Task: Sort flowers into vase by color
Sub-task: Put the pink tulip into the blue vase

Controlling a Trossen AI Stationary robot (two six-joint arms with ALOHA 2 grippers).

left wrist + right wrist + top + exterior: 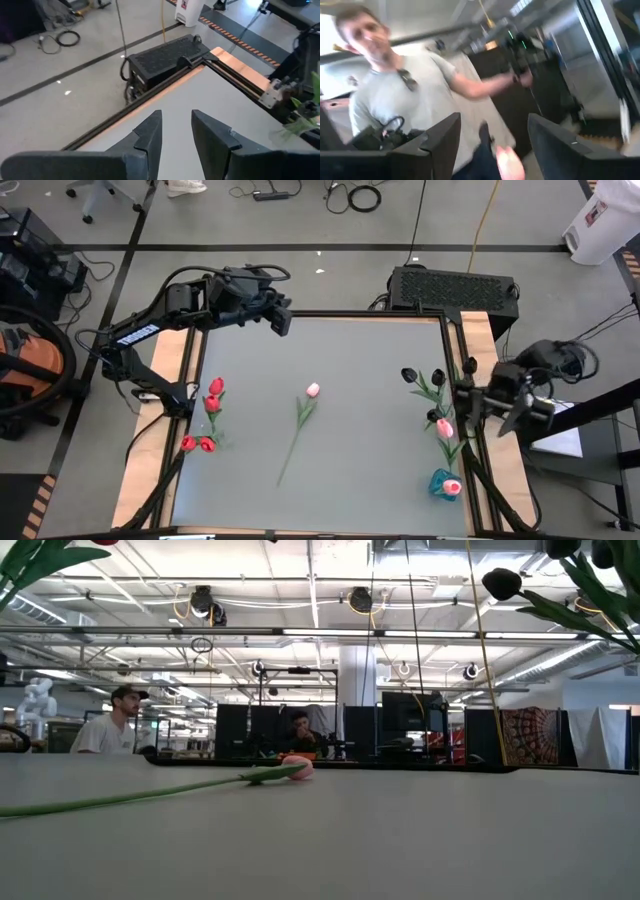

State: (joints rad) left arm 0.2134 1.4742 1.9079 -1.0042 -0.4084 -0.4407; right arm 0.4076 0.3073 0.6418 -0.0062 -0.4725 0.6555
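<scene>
Nearest the low camera, one pink tulip (296, 769) lies flat on the grey table (350, 360), its stem running toward seven o'clock in my overhead view, head at about the table's centre (313, 390). At nine o'clock I see the red tulips (213, 402) standing at the left edge. At three o'clock the black tulips (410, 375) stand in a bunch, with another pink tulip (445, 429) just below them and a teal vase (441, 481) holding a pink head at four o'clock.

I have the left gripper (176, 132) parked over the eleven o'clock corner, fingers a narrow gap apart and holding nothing. The right gripper (492, 137) sits at the three o'clock edge, fingers spread wide and empty, a person (405, 95) beyond them.
</scene>
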